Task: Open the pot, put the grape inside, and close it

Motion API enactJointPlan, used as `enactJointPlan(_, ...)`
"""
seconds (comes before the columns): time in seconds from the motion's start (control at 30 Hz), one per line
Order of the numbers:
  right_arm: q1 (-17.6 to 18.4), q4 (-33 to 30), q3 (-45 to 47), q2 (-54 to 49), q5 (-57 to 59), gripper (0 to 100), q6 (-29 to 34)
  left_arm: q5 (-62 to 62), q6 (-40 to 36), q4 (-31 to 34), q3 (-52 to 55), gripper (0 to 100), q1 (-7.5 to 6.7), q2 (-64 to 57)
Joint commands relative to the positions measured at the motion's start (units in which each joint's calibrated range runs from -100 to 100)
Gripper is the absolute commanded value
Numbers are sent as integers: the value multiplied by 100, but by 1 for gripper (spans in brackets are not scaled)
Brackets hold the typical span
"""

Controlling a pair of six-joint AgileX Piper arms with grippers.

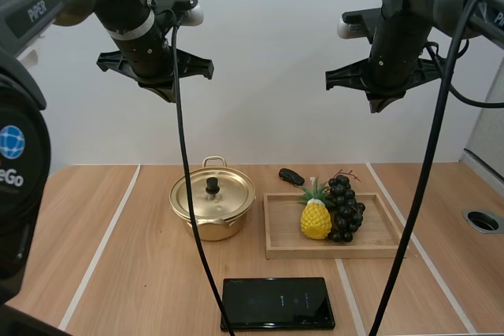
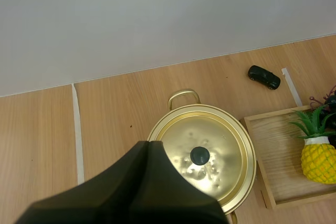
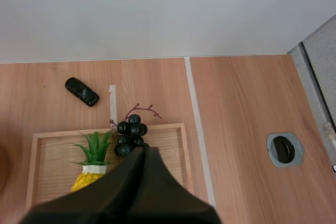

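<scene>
A gold pot [image 1: 213,208] [image 2: 205,156] stands on the table with its lid on and a black knob [image 1: 212,186] [image 2: 200,156] on top. A bunch of dark grapes [image 1: 344,208] [image 3: 130,132] lies in the wooden tray [image 1: 283,245] [image 3: 47,150], beside a toy pineapple [image 1: 316,216] [image 3: 89,174]. My left gripper [image 1: 165,94] [image 2: 149,148] hangs high above the table, shut, its wedge over the pot's near side. Above the tray my right gripper [image 1: 378,104] [image 3: 144,150] is raised just as high, shut, its tip over the grapes.
A small black toy car [image 1: 290,175] [image 2: 264,77] [image 3: 82,92] lies behind the tray. A black phone-like slab [image 1: 276,302] rests at the table's front. A round grommet hole [image 1: 482,220] [image 3: 284,149] sits at the right. Pale tape lines [image 1: 106,241] cross the wood.
</scene>
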Motion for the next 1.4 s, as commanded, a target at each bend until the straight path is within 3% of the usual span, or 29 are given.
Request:
enactJointPlan(0.0,0,-235,24,-93,0,0,176,0,-44,-76,8,9,9,0)
enactJointPlan(0.07,0,-420,24,-93,0,0,536,0,-44,-76,8,30,9,0)
enactJointPlan(0.1,0,-445,24,-93,0,7,803,0,-44,-76,8,47,9,0)
enactJointPlan(0.17,0,-453,24,-93,0,22,1325,0,-31,-76,8,94,9,0)
enactJointPlan(0.2,0,-488,24,-93,0,31,1514,0,27,-76,8,100,-5,0)
enactJointPlan(0.37,0,-978,24,-93,0,65,1768,0,299,-13,8,100,-7,0)
enactJointPlan(0.47,0,-1186,24,-93,0,75,1610,0,299,-13,8,100,-7,0)
enactJointPlan(0.93,0,-1382,24,-93,-32,74,1513,0,331,-13,8,100,-7,0)
enactJointPlan(1.1,0,-1666,24,-93,-339,75,816,0,386,-13,8,100,-7,0)
enactJointPlan(1.37,0,-1679,24,-93,-382,74,794,0,441,-13,8,100,-7,0)
